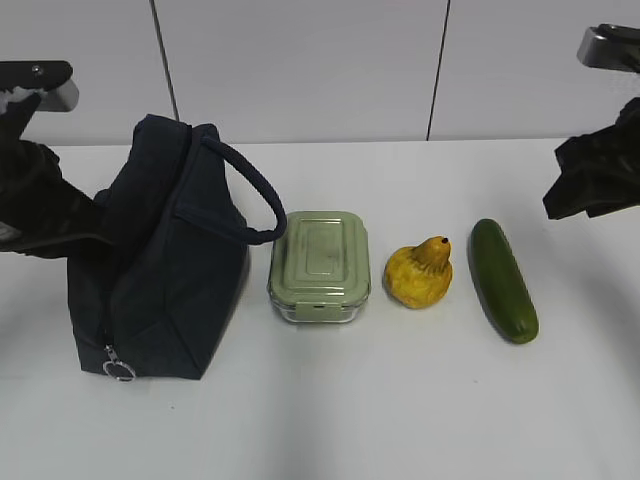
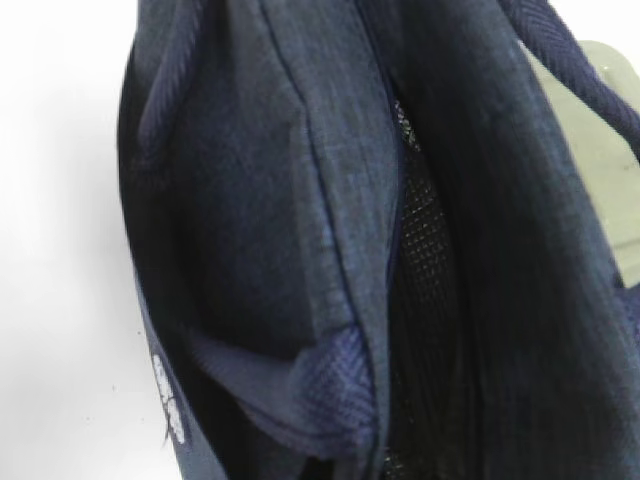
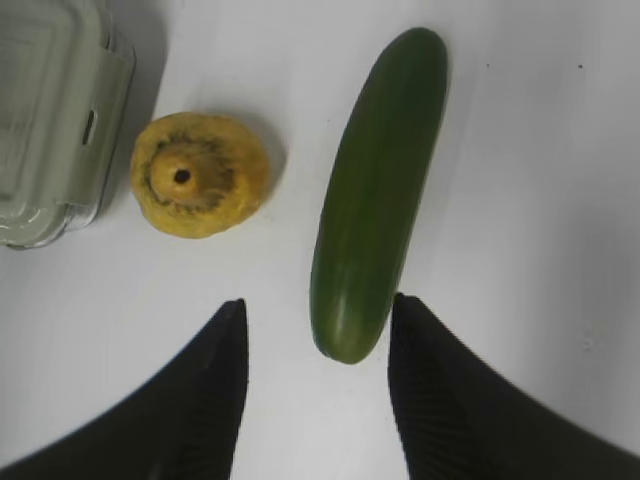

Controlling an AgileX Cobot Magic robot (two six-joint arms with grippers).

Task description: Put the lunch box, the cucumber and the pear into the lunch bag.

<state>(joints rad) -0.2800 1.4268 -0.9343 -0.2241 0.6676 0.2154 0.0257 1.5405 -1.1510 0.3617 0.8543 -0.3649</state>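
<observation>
1. Currently the right gripper (image 3: 318, 385) hangs above the table with jaws about half open; nothing between them yet. The cucumber (image 3: 372, 190) lies just ahead of the gap, its near end poking between the fingertips (image 3: 215, 370). Risk: the cucumber sits at a slant to the jaw line, so a closing pinch on the rounded tip could squirt it forward or spin it away.

2. The pear (image 3: 198, 174) sits ahead and to the left of the same gripper, apart from the cucumber, stem tip pointing up at the camera. Risk: a skidding cucumber or a wide left finger could nudge it; lumpy shape, likely to roll.

3. The lunch box (image 3: 50, 120) is further left of the pear, close beside it but not touching as far as I can tell. A rolled pear would fetch up against it.

4. Left gripper: no fingers visible in its wrist view, which is filled by the lunch bag (image 2: 300, 240); in the exterior view the arm (image 1: 40, 200) is a dark mass against the bag's left side. The jaws are shut; cannot tell whether they are gripping fabric.

5. Bag mouth looks like a narrow slit directly below the left wrist camera, soft walls sagging inward. Risk: if it is not held wide, items could catch on the rim, or tip the bag (image 1: 160, 260).
</observation>
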